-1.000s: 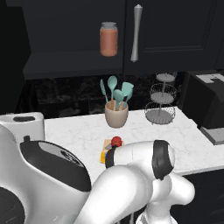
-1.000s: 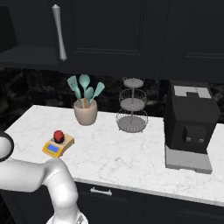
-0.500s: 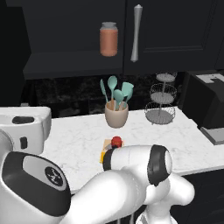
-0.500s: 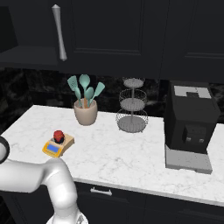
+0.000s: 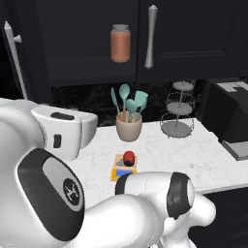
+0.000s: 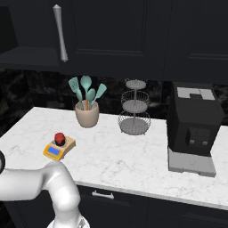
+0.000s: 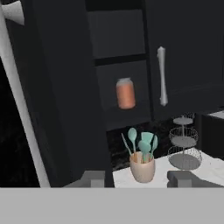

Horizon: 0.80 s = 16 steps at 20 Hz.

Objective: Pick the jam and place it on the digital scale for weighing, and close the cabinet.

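Inside open cabinet (image 7: 65, 87), orange jar (image 7: 125, 93), spatulas in cup (image 7: 142, 168)

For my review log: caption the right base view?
Jam sits on the scale; cabinet door open at left.

jam (image 5: 128, 157) upright on digital scale (image 5: 124, 169) | cabinet (image 7: 65, 87) left door open
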### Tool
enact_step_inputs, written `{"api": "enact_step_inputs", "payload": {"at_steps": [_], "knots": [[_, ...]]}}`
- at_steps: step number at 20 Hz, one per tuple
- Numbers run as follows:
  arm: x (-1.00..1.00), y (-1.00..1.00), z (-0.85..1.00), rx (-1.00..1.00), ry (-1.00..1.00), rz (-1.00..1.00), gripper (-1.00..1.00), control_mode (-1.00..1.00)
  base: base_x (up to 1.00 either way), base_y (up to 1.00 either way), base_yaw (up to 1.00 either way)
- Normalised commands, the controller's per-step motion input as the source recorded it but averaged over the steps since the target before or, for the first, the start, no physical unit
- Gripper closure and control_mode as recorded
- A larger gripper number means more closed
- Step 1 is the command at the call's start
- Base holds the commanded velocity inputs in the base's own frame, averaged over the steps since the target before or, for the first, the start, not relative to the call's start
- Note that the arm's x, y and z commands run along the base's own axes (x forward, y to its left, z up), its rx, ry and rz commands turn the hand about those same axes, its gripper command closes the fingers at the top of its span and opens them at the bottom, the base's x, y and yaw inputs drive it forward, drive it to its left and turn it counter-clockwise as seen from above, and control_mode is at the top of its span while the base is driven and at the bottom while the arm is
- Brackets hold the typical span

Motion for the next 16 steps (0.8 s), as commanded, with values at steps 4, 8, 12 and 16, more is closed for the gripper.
{"api": "enact_step_inputs", "payload": {"at_steps": [4,8,12,16], "knots": [[1.0,-1.0,-0.05,0.06,0.15,-0.21,-1.0,-1.0,0.0,0.0,0.0],[1.0,-1.0,-0.07,0.08,0.1,-0.17,-1.0,-1.0,0.0,0.0,0.0],[1.0,-1.0,-0.21,0.05,-0.03,-0.09,-1.0,-1.0,0.0,0.0,0.0],[1.0,-0.98,-0.39,0.01,-0.18,-0.03,-1.0,-1.0,0.0,0.0,0.0]]}}
